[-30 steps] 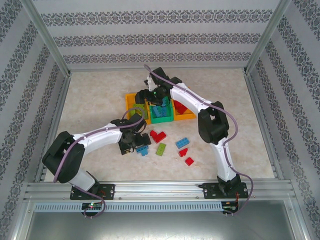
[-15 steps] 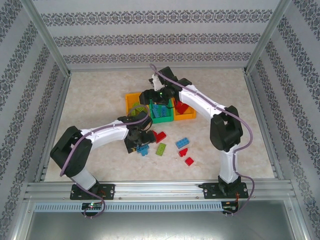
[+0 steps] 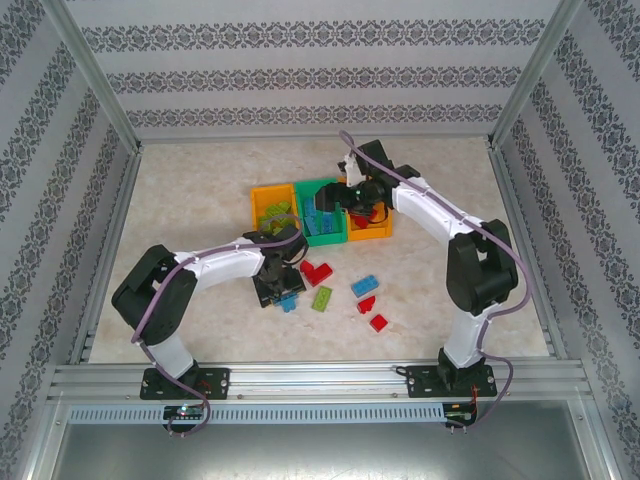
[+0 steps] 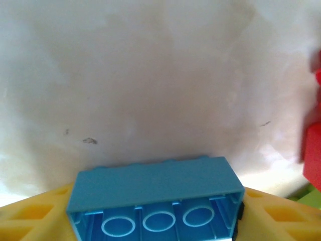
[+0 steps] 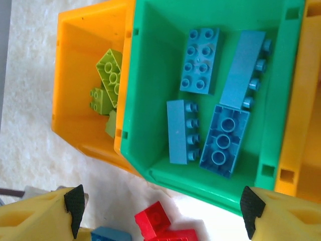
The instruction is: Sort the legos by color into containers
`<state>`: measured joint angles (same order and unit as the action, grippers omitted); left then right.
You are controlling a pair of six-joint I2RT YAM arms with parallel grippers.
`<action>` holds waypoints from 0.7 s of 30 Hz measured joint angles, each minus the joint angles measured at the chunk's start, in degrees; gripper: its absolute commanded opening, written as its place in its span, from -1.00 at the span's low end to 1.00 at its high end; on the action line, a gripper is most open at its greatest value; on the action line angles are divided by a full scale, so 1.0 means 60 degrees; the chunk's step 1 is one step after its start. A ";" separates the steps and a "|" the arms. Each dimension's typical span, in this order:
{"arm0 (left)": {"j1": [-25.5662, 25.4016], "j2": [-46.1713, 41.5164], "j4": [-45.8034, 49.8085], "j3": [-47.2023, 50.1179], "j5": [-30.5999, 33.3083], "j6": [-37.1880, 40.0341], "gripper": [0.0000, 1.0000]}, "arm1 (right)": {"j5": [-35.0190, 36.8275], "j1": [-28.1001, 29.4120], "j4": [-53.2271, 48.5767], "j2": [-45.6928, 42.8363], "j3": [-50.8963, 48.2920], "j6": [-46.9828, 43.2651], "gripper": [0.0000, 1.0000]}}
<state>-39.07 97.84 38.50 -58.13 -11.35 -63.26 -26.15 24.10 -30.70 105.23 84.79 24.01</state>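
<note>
Currently, L claw [image 3: 282,288] is down at the worktop [image 3: 200,200], with its fingers closing on a blue brick [image 4: 155,193]. The brick's hollow side faces the wrist cam and it spans the gap btwn both pads. A red brick [image 4: 313,135] lies near, to the right in that view. R claw [image 5: 161,208] hangs wide, nothing btwn its fingers, above the containers. Ahead of it is the green bin [image 5: 150,60] w/ four blue bricks [image 5: 200,60]. Left of that is an orange bin [image 5: 75,65] w/ light green bricks [image 5: 110,75]. Loose legos [image 3: 364,286] lie on the worktop beside L claw.
</note>
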 measured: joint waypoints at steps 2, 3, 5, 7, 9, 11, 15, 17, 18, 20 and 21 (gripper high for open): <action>-0.0018 0.0007 0.0004 0.0000 0.0015 0.0015 0.24 | 0.0040 -0.0062 0.0025 -0.0328 -0.0288 -0.0069 0.69; -0.0036 0.0007 0.0004 0.0000 0.0040 0.0022 0.21 | 0.0062 -0.0069 0.0025 -0.0466 -0.0390 -0.0095 0.69; -0.0051 0.0007 0.0007 -0.0007 0.0098 0.0040 0.16 | 0.0109 -0.0131 0.0055 -0.0820 -0.0637 -0.0208 0.70; -0.0055 0.0007 0.0044 -0.0047 0.0208 0.0080 0.14 | 0.0229 -0.0277 0.0102 -0.1242 -0.0976 -0.0317 0.70; -0.0051 0.0007 0.0189 -0.0157 0.0484 0.0208 0.13 | 0.0321 -0.0481 0.0142 -0.1643 -0.1370 -0.0397 0.70; -0.0051 0.0007 0.0525 -0.0474 0.0783 0.0382 0.14 | 0.0466 -0.0703 0.0178 -0.2069 -0.1869 -0.0532 0.70; -0.0033 0.0004 0.1209 -0.1880 0.1464 0.1013 0.15 | 0.0965 -0.0914 0.0160 -0.2947 -0.3129 -0.0863 0.70; 0.0044 0.0004 0.1377 -0.2885 0.1698 0.1464 0.15 | 0.1220 -0.0907 0.0142 -0.3333 -0.3789 -0.1013 0.69; 0.0113 0.0011 0.1402 -0.3377 0.1741 0.1683 0.15 | 0.1373 -0.0863 0.0117 -0.3537 -0.4171 -0.1075 0.69; 0.0335 0.0142 0.1446 -0.4382 0.1767 0.2109 0.15 | 0.1614 -0.0801 0.0091 -0.3814 -0.4772 -0.1151 0.70; 0.0510 0.0335 0.1450 -0.4987 0.1759 0.2368 0.15 | 0.1727 -0.0743 0.0073 -0.3949 -0.5085 -0.1191 0.70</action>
<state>-36.01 99.85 47.20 -88.05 -0.80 -49.06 -15.79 19.64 -30.26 81.54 54.28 16.86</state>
